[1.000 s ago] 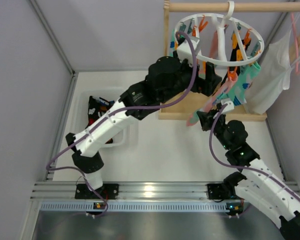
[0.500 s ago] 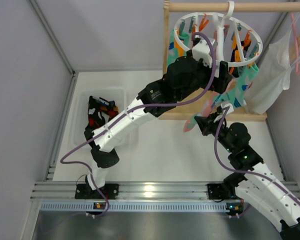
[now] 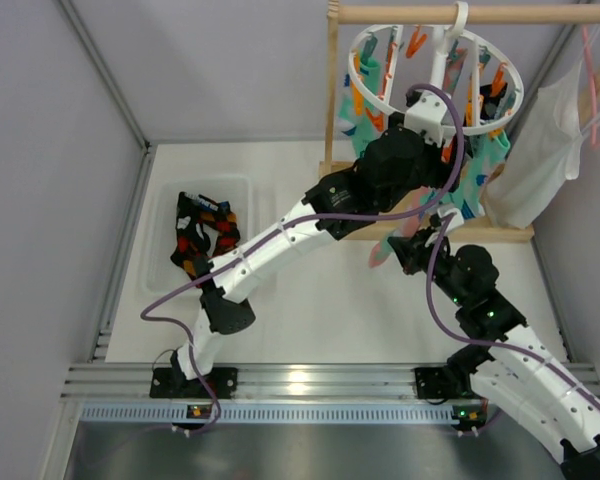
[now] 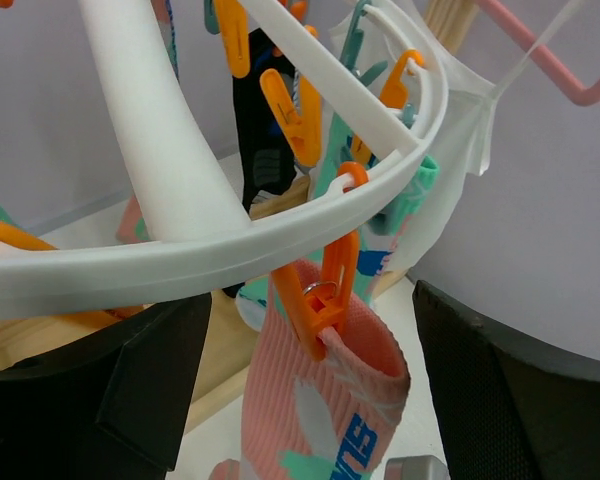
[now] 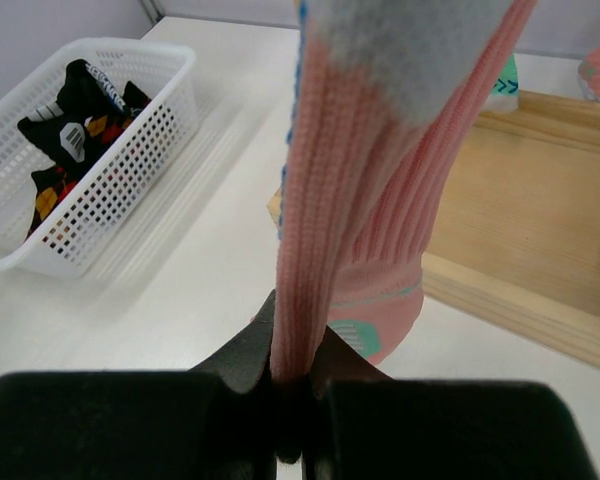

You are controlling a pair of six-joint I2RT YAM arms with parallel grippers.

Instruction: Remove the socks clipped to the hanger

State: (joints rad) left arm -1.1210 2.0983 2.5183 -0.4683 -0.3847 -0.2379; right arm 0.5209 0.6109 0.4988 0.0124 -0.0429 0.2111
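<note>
The white ring hanger [image 3: 380,100] hangs from a wooden rod, with orange and teal clips. In the left wrist view its rim [image 4: 180,260] crosses the frame. An orange clip [image 4: 325,295] pinches the cuff of a pink-salmon sock [image 4: 315,400]. My left gripper [image 4: 320,410] is open, with one finger on each side of that sock, just under the clip; in the top view it [image 3: 456,160] is under the ring. My right gripper [image 5: 300,375] is shut on the lower end of the pink sock [image 5: 330,230]; in the top view it [image 3: 405,250] is below the ring. Teal socks [image 3: 480,175] and a black sock [image 4: 260,130] hang too.
A white basket [image 3: 160,215] at the left holds argyle socks [image 5: 75,130]. The wooden stand base [image 5: 540,260] lies under the hanger. A white garment [image 3: 540,150] on a pink hanger [image 4: 550,60] hangs at the right. Grey walls enclose the table.
My left arm has moved down and slightly right, its gripper staying under the ring. My right gripper stays shut on the pink sock.
</note>
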